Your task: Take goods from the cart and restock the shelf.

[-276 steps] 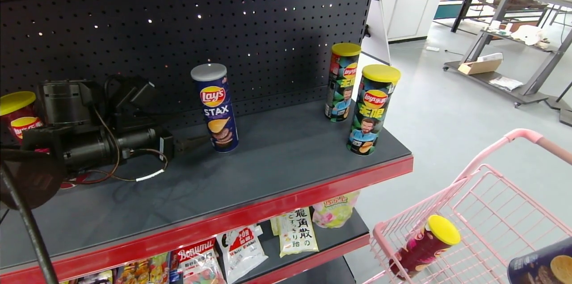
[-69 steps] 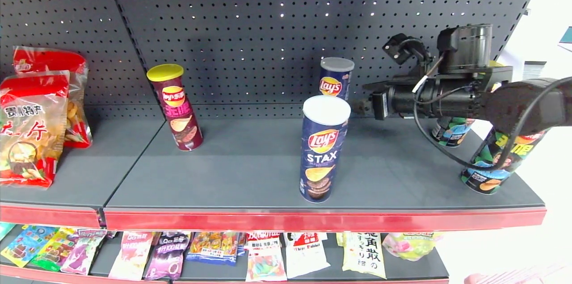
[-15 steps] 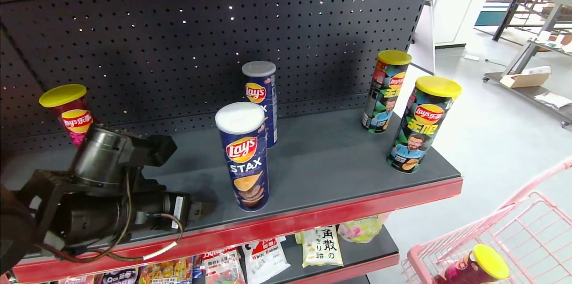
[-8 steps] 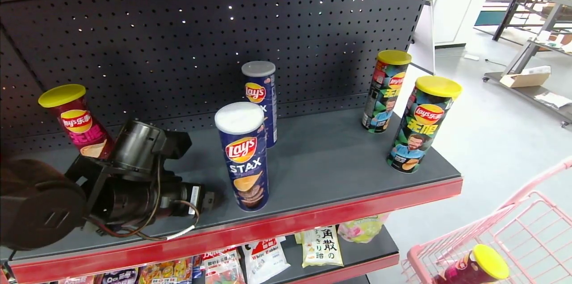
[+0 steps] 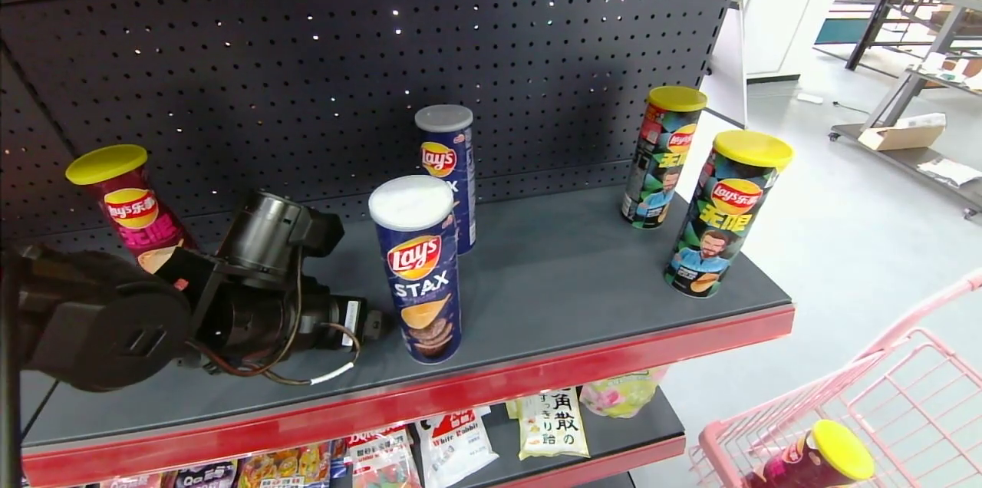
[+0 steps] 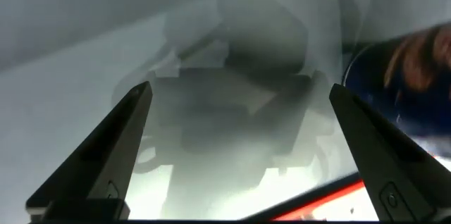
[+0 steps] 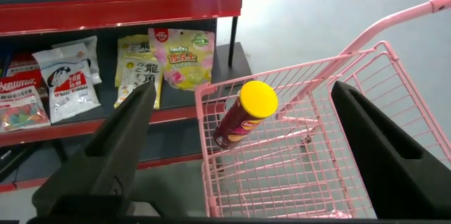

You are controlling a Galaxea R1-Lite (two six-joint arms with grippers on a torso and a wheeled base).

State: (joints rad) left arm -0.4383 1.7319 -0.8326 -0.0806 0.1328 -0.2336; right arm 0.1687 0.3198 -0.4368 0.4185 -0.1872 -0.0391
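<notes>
Head view: maroon can with a yellow lid lies tilted in the pink cart, low on the robot's right. Right wrist view has it leaning into a corner of the cart's wire wall. Right gripper hangs above it, fingers spread wide, nothing between them.

Shelf, dark deck with a red front lip:
- front blue can upright near the lip
- rear blue can just behind it, by the pegboard
- back green can and front green can, both yellow-lidded, toward the right end
- second maroon can at the left, partly behind the left arm

Left gripper sits low over the deck, just beside the front blue can; contact cannot be told. Left wrist view is hazy: fingers wide apart and empty, with a blue curve by one finger, probably that can.

Snack packets hang on the tier below.
</notes>
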